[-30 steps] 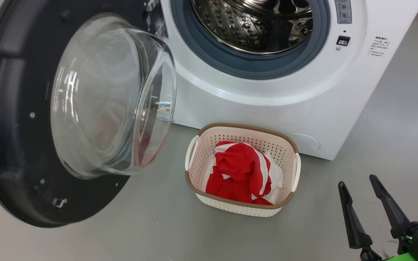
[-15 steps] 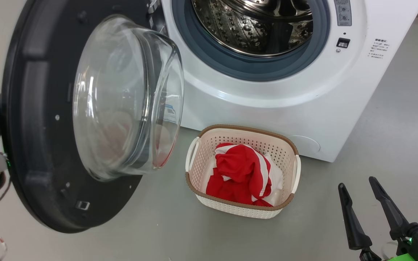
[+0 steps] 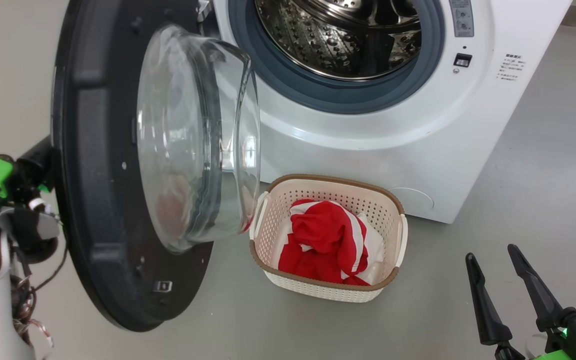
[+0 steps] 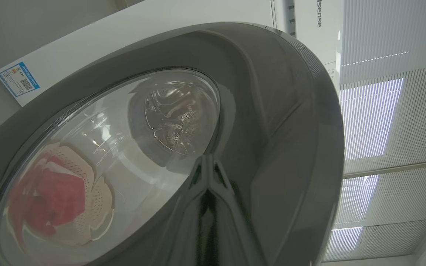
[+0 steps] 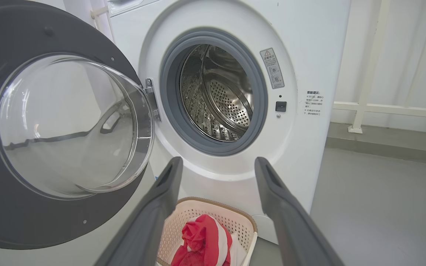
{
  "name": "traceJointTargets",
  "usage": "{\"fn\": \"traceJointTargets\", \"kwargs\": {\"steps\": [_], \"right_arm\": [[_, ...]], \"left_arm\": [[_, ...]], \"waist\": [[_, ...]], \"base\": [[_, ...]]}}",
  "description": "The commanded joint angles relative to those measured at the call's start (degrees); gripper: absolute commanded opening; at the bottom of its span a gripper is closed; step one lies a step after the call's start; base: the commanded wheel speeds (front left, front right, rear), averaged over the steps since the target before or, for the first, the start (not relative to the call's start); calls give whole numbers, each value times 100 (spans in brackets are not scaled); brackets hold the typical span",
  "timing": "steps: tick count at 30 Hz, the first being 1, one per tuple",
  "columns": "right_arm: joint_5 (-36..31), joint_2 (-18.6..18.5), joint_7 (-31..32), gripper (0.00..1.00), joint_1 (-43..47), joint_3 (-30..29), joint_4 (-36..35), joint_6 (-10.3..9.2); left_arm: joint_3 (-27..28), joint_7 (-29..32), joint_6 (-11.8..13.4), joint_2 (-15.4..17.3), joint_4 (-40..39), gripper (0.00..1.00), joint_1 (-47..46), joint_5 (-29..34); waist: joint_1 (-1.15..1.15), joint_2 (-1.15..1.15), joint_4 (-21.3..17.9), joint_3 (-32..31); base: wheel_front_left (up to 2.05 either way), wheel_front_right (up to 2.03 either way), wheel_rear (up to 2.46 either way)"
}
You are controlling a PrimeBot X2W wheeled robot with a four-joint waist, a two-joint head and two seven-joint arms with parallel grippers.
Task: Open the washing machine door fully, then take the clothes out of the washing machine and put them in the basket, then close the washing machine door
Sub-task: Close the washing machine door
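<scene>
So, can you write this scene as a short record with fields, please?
basket: upright, below the drum
drum: no clothes seen inside
clothes: red and white, in the basket
door: partly open
left gripper: shut, at the door's outer face
right gripper: open, empty

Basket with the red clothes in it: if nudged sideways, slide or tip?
The basket probably slides: low, wide, flat on the smooth floor. Likely light: perforated plastic, only soft clothes inside. Its thin walls may flex if pinched.
</scene>
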Motion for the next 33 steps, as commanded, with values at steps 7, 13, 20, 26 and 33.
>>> {"fn": "traceJointTargets", "kwargs": {"steps": [7,13,20,26,33], "right_arm": [[79,-95,-83,100,-253,155,-100,35],[98,-95,-89,100,-237,159,-106,35],[112,-95,-112,100,-216,166,-83,35],[125,-95,-111,100,-220,155,-80,35],[119,-95,-116,100,-238,173,-72,35]], "left_arm": [[-10,15,-59,-78,-234,0,55,-87],[-140,135,-137,-248,-315,0,104,-179],[-243,130,-163,-363,-461,0,173,-200],[-363,54,-193,-443,-491,0,183,-170],[-529,-64,-294,-541,-393,0,118,-248]], "waist": [[0,0,-95,-36],[0,0,-170,-58],[0,0,-246,-70],[0,0,-283,-74],[0,0,-359,-39]], "base": [[0,0,0],[0,0,0],[0,0,0],[0,0,0],[0,0,0]]}}
